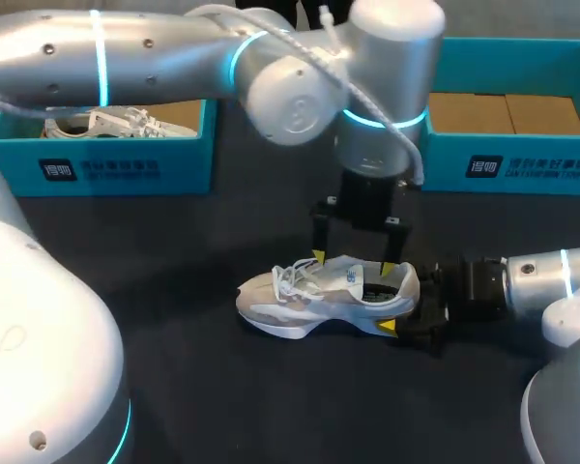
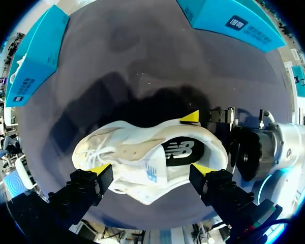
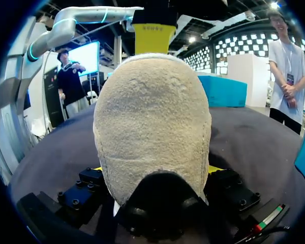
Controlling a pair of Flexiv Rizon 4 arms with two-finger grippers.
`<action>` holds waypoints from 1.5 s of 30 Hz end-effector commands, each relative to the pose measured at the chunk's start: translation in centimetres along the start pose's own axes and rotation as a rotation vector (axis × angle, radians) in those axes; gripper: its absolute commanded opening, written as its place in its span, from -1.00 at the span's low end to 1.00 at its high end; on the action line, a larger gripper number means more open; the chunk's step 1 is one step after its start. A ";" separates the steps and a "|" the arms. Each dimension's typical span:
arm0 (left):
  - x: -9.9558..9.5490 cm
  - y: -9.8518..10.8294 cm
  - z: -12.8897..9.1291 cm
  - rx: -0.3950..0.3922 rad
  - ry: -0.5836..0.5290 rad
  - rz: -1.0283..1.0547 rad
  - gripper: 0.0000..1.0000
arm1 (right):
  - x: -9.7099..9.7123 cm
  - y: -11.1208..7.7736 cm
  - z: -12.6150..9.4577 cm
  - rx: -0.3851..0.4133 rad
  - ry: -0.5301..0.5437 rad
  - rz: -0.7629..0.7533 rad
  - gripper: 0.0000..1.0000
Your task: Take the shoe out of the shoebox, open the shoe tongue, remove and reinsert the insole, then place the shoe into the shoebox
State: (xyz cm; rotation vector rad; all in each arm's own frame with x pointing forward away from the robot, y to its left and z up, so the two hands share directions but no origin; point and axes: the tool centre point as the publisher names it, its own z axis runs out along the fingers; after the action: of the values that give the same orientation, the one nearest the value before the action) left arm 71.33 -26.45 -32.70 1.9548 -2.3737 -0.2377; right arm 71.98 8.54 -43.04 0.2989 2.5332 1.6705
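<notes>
At the centre of the table (image 1: 174, 319) you find the shoe (image 1: 324, 295) upright on its sole, outside both boxes, with its toe toward the left side and its heel toward the right arm. Note that the right gripper (image 1: 398, 314) comes in low from the right and pinches the heel. In the right wrist view the heel of the shoe (image 3: 152, 127) fills the space between the fingers of the right gripper (image 3: 155, 170), and a yellow tip presses against each side of it. Observe that the left gripper (image 1: 353, 263) hangs over the shoe from above. In the left wrist view its fingers (image 2: 99, 169) are spread wide along the length of the shoe (image 2: 137, 152), one tip at the laces and the other at the collar. You cannot tell whether either tip touches. Between them you see the tongue (image 2: 151, 174) and, in the opening, the dark insole (image 2: 180, 151). Behind the shoe, the left box (image 1: 116, 166) holds a second shoe (image 1: 106, 123), and the right box (image 1: 503, 166) shows a cardboard liner (image 1: 507, 111).
</notes>
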 end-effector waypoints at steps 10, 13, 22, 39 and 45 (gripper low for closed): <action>0.3 -0.2 2.2 -0.033 -0.176 0.013 1.00 | 0.0 0.0 0.1 0.003 -0.001 0.001 -1.00; -0.3 0.0 2.5 -0.037 -0.187 0.014 1.00 | 0.0 0.0 0.1 0.003 -0.001 0.001 -1.00; -1.9 0.3 2.8 -0.068 -0.212 0.006 1.00 | 0.0 0.0 0.1 0.003 -0.001 0.001 -1.00; -4.6 2.0 3.4 -0.104 -0.293 0.023 0.33 | 0.0 0.0 0.1 0.003 -0.001 0.001 -1.00; -5.7 2.0 3.1 -0.092 -0.269 0.000 -0.02 | 0.0 0.0 0.1 0.003 -0.001 0.001 -1.00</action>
State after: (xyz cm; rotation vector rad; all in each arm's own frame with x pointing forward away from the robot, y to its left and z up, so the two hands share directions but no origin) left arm 70.21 -21.38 -35.52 1.9899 -2.4702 -0.6815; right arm 71.98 8.55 -43.04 0.2989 2.5331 1.6705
